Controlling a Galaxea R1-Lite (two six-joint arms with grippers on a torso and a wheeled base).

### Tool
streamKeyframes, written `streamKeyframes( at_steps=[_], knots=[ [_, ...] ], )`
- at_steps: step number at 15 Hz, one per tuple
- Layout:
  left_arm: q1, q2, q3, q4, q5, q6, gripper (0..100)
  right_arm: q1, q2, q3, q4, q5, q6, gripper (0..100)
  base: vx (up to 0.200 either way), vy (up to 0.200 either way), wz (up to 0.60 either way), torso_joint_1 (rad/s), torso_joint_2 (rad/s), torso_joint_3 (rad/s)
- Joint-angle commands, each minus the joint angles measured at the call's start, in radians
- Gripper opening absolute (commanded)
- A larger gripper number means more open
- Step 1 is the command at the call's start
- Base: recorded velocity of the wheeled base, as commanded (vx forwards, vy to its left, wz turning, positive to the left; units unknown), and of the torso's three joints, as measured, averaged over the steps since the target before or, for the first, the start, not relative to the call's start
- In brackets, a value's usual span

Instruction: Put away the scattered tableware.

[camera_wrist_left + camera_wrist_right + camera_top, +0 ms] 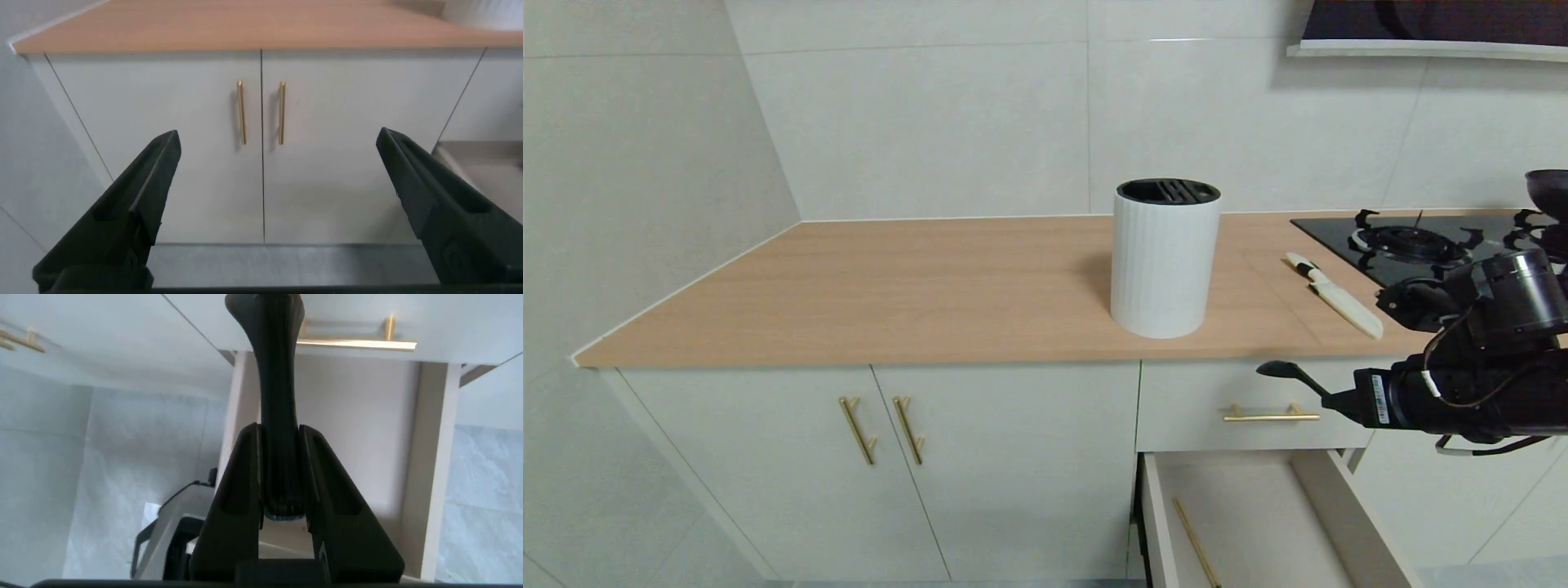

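Pinched by its handle in my right claw (pixel 279 441), the black spoon (pixel 270 359) hangs in front of the closed drawer (pixel 1176 408) with the gold handle (pixel 1270 416), over the open drawer (pixel 1156 523) below it. One thin stick (pixel 1194 539) lies in that open drawer. Up on the tabletop (pixel 890 286), a pale knife (pixel 1331 294) lies between the white knife block (pixel 1165 257) and the hob (pixel 1413 241). My left claw (pixel 278 143) is spread wide, facing two cabinet doors (pixel 163 147).
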Motion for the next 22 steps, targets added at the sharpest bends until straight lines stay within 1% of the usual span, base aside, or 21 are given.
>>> streamKeyframes(
  at_steps=[1, 5, 16, 18, 22],
  knots=[
    [0.001, 0.002, 0.0, -0.001, 0.0, 0.0, 100, 0.0, 0.01, 0.0, 0.0, 0.0, 0.0, 0, 0.0, 0.0, 0.0, -0.222, 0.49, 0.276],
    [0.001, 0.002, 0.0, -0.001, 0.0, 0.0, 100, 0.0, 0.02, 0.004, 0.001, 0.0, -0.028, 0, 0.0, 0.0, 0.0, -0.201, 0.48, 0.279],
    [0.001, 0.002, 0.0, -0.001, 0.0, 0.0, 100, -0.001, 0.053, 0.009, -0.006, -0.006, -0.029, 0, 0.0, 0.0, 0.0, -0.16, 0.46, 0.296],
    [0.001, 0.002, 0.0, -0.001, 0.0, 0.0, 100, 0.0, 0.053, 0.009, -0.006, -0.006, -0.031, 0, 0.0, 0.0, 0.0, -0.058, 0.24, 0.161],
    [0.001, 0.002, 0.0, -0.001, 0.0, 0.0, 100, 0.0, 0.059, 0.009, -0.006, -0.006, -0.031, 0, 0.0, 0.0, 0.0, -0.007, 0.04, 0.025]
  ],
)
